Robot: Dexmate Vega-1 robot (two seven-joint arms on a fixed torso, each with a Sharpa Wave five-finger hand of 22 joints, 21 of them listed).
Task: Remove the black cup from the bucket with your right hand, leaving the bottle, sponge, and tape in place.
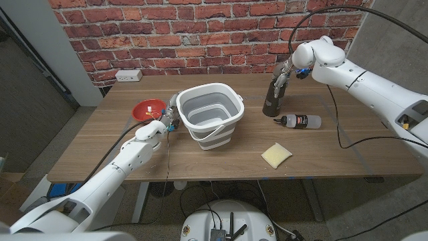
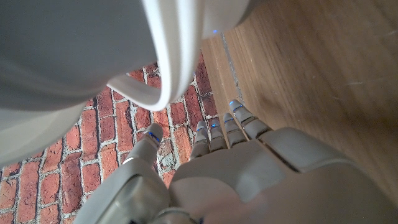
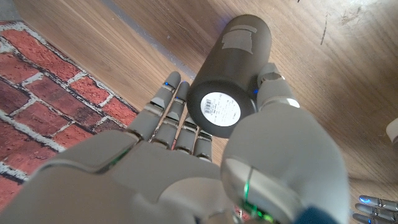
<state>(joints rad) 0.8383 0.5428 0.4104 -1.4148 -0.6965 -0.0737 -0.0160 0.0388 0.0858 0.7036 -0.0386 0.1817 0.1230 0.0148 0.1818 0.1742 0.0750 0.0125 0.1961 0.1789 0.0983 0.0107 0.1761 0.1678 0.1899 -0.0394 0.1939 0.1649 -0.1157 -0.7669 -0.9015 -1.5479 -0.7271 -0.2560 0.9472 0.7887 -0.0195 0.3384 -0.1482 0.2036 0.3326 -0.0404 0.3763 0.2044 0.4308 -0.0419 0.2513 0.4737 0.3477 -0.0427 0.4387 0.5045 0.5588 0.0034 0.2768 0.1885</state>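
The right hand (image 1: pixel 283 72) grips the black cup (image 1: pixel 273 102) between thumb and fingers (image 3: pixel 171 112), the cup standing upside down on the table (image 1: pixel 334 161) to the right of the bucket (image 1: pixel 208 114). The left hand (image 1: pixel 167 119) waits open beside the bucket's left wall.

Wooden bench (image 1: pixel 221 167) bearing: grey bucket (image 1: pixel 208 114) at centre; red bowl (image 1: pixel 147 109) towards the left edge; black cup (image 1: pixel 273 102), bottle (image 1: pixel 301 121) and sponge (image 1: pixel 276 155) towards the right edge.
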